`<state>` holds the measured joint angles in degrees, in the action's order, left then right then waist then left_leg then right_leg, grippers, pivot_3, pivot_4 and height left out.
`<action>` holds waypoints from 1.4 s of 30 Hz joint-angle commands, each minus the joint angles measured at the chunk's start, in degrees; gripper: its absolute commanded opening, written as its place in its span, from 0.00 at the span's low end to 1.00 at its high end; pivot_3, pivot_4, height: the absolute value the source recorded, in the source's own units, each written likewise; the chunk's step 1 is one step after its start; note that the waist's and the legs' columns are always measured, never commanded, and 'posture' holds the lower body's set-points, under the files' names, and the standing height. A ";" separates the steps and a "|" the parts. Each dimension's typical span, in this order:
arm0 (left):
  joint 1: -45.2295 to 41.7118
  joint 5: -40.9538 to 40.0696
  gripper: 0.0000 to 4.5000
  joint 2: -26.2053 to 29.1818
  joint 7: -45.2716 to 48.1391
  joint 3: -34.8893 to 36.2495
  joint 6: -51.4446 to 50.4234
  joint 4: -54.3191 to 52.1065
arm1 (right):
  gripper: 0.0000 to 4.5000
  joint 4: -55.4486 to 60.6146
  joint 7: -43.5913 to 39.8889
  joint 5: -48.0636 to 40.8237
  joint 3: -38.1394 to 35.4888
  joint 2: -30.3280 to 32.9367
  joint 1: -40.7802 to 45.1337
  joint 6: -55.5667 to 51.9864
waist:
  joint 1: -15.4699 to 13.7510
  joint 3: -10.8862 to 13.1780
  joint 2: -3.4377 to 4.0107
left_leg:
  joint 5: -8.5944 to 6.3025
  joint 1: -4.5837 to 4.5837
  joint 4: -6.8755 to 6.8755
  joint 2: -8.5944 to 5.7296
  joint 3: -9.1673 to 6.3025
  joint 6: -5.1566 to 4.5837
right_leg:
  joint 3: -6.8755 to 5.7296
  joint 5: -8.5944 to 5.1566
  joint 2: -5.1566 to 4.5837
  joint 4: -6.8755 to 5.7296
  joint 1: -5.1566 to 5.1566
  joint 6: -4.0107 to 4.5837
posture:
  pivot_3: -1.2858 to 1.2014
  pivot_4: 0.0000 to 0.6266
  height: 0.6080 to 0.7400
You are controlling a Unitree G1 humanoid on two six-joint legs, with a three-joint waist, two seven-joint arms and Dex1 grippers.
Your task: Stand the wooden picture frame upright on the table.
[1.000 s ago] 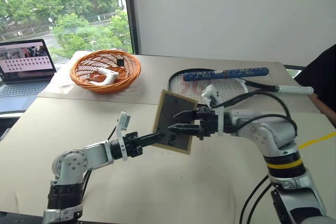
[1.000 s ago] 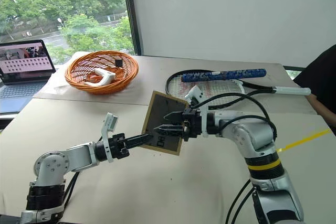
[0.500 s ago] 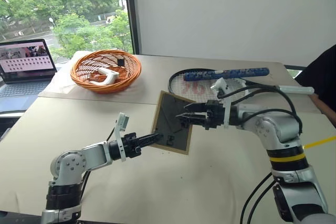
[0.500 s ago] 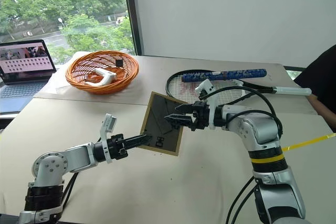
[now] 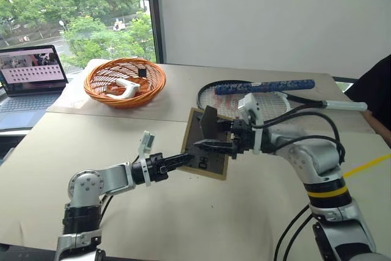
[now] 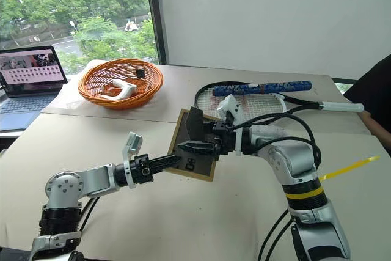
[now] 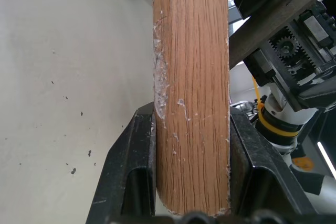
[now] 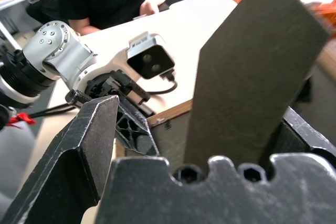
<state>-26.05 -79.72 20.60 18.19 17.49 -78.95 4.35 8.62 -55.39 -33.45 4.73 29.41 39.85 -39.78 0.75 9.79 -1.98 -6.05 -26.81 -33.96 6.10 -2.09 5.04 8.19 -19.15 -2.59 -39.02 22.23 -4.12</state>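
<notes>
The wooden picture frame [image 5: 212,164] hangs tilted above the table [image 5: 183,224], dark back panel toward me. My left gripper [image 5: 186,159] is shut on its lower left edge; in the left wrist view the light-wood edge [image 7: 191,103] sits clamped between both fingers [image 7: 134,171]. The grey stand flap [image 5: 209,124] sticks out from the back panel. My right gripper [image 5: 211,137] reaches in from the right and stands open, with the flap [image 8: 252,72] rising between its fingers [image 8: 89,150], close to one finger and apart from the other.
An orange wicker basket [image 5: 125,80] holding a white object stands at the back left, with a laptop [image 5: 30,74] beyond the table's left edge. A racket lies behind the frame. A person in black [image 5: 376,90] sits at the right, near a yellow tape strip [image 5: 366,166].
The stand flap has swung out from the back panel. My right gripper has risen slightly and rolled. The frame has rolled a little in my left gripper, which stays in place.
</notes>
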 commanded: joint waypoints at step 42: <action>-4.50 -33.28 0.25 12.79 -9.92 -9.28 -0.28 9.21 | 0.72 -25.37 60.71 83.46 5.00 10.22 -2.76 95.22 | -0.60 0.00 0.02 | 0.53 0.13 0.12 -0.03 -0.12 0.53 | -0.08 0.06 -0.01 -0.28 -0.02 0.09 | 0.52 0.24 0.67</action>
<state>-29.32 -110.49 32.70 6.26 8.21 -78.83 14.64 -16.57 0.50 48.19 10.30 38.81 35.58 54.34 0.15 9.79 -1.96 -5.51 -26.67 -33.84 6.07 -2.22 5.56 8.11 -19.09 -2.60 -39.32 22.22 -4.02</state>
